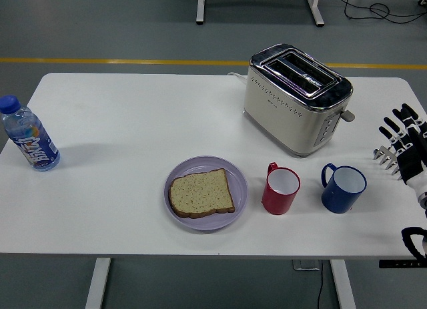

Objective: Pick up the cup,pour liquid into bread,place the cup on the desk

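A red cup (281,190) stands upright on the white table (133,122), its handle at the upper left. To its right stands a blue cup (343,188) with its handle on the left. A slice of bread (201,193) lies on a lilac plate (239,179) left of the red cup. My right hand (401,141) hovers at the table's right edge, right of the blue cup and apart from it, fingers spread and holding nothing. The left arm does not show.
A cream and chrome toaster (295,99) stands behind the cups. A water bottle (29,137) with a blue cap stands at the table's far left edge.
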